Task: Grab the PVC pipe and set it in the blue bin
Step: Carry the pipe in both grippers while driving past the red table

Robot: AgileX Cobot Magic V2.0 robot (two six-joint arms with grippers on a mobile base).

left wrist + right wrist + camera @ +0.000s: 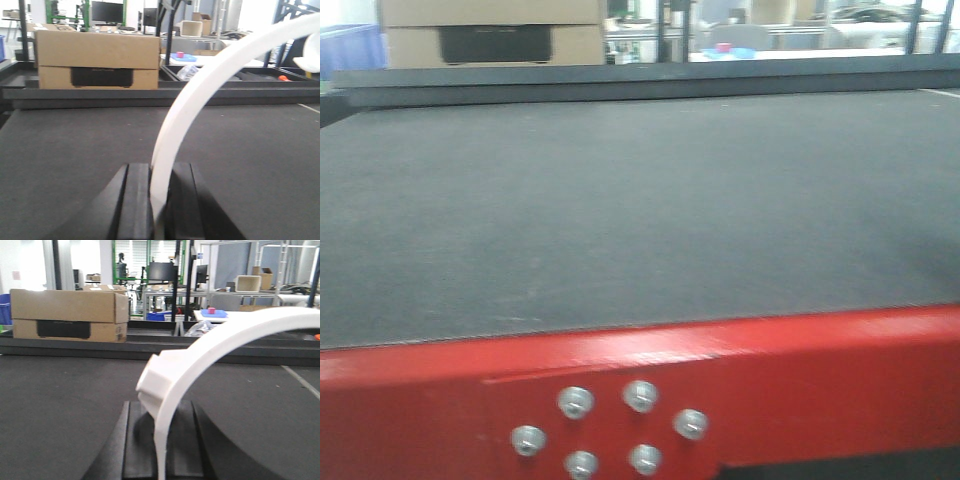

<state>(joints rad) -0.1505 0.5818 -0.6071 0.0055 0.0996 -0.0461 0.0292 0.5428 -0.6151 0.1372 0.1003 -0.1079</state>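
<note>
Your L gripper (160, 172) is clamped tight on the PVC pipe (185, 100). In the L wrist cam you see the two black fingers (139, 200) at the bottom w/ the thin white strap squeezed right between them, touching both. From there the strap goes up, then bends over to the right in a big curve, all the way to the top right corner.

Your R gripper (160, 407) is holding a PVC pipe (225, 337) too. In the R wrist cam the white strap stands up between the black fingers (135, 440) and bends over to the right the same way. A small flat tab (155, 375) sticks out on the strap's left side, just above the fingers. You can't tell from these cams if both grippers hold one strap or two.

Under both grippers is the dark gray table mat (620, 200). The front cam is blurry. It shows the mat, w/ a red frame (800, 360) along the near edge and six shiny bolts (640, 396) in it.

At the back, past the mat's far edge, sits a cardboard box (490, 35) w/ a black patch on its front. Just left of the box is what looks like the blue bin (348, 48), but only a bit of it shows. It's well apart from both grippers and the strap.
</note>
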